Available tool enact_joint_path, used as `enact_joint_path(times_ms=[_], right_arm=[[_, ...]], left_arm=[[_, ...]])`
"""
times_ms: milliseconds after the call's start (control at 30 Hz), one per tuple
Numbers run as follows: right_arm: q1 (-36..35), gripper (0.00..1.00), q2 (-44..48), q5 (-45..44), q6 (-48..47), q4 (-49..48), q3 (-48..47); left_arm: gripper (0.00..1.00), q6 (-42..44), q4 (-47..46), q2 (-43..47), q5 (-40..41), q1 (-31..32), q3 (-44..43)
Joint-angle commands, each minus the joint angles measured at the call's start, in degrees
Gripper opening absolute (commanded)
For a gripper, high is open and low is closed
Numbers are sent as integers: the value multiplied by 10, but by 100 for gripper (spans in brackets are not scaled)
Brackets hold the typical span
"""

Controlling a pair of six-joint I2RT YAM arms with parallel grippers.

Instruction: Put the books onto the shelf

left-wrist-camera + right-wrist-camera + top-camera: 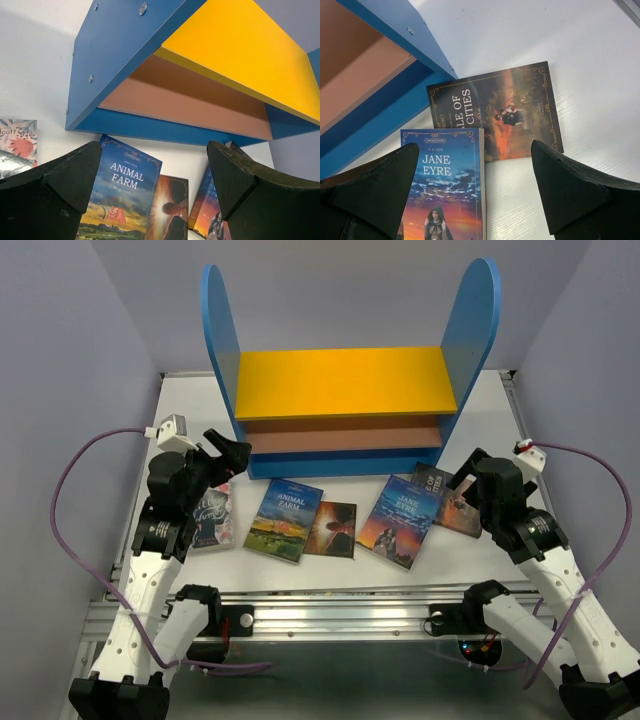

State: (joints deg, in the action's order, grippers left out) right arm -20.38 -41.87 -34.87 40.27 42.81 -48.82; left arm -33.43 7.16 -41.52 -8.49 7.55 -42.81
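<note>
Since its open side faces the arms, the shelf (345, 380) at the far side of the table (500, 420) can, by my judgement, take books pushed straight in from the near side; its yellow, brown and blue boards carry nothing yet. All five books lie flat, covers up, in a loose row just near of its base, probably laid out so that each arm has some within reach. From the left they run: the pale book (212, 520), Animal Farm (284, 519), a dark red book (332, 528) touching it, Jane Eyre (400, 520) and Tale of Two Cities (437, 485).

Over the pale book hangs the left gripper (228, 455), jaws wide apart and holding nothing. Above the row's right end the right gripper (462, 472) is likewise spread and empty.

Only the overhead view gives the whole row and both arms. From the left wrist, the recess under the yellow board, the screws (143, 7) in the blue side panel and part of the pale cover's lettering appear. From the right wrist, Jane Eyre is seen overlapping the corner of Tale of Two Cities, which the right gripper partly hides from above.
</note>
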Motion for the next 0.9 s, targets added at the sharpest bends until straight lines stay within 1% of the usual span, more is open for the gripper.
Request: enact_joint_path(times_ms=[0, 100, 200, 333, 467, 500, 567, 600, 633, 700, 767, 833, 867], right_arm=[[-3, 100, 6, -1, -9, -26, -26], [-3, 100, 6, 19, -21, -25, -22], [-3, 100, 0, 48, -28, -22, -13], [-3, 100, -11, 81, -27, -14, 9], [-3, 100, -24, 133, -10, -4, 37], [-3, 100, -27, 152, -2, 0, 43], [-3, 100, -30, 170, 6, 2, 65], [-3, 100, -31, 191, 19, 2, 74], [-3, 100, -33, 205, 26, -3, 82], [-3, 100, -37, 241, 38, -9, 107], [-3, 100, -37, 248, 52, -13, 122], [-3, 100, -31, 259, 74, -25, 155], [-3, 100, -30, 269, 81, -51, 166]], left_arm=[[99, 8, -18, 2, -8, 3, -5], [99, 8, -22, -2, -26, 3, -3], [99, -1, -39, -8, -64, 4, 11], [99, -12, -64, -32, -90, 21, 31], [99, -23, -103, -75, -85, 97, 40], [99, -23, -119, -84, -66, 145, 37], [99, -24, -132, -120, -40, 196, 30], [99, -20, -142, -134, -33, 232, 26], [99, -14, -145, -169, -30, 244, 13], [99, -4, -149, -205, -38, 267, -11], [99, 6, -154, -259, -48, 282, -28], [99, 27, -163, -294, -67, 304, -55], [99, 37, -166, -327, -78, 310, -63]])
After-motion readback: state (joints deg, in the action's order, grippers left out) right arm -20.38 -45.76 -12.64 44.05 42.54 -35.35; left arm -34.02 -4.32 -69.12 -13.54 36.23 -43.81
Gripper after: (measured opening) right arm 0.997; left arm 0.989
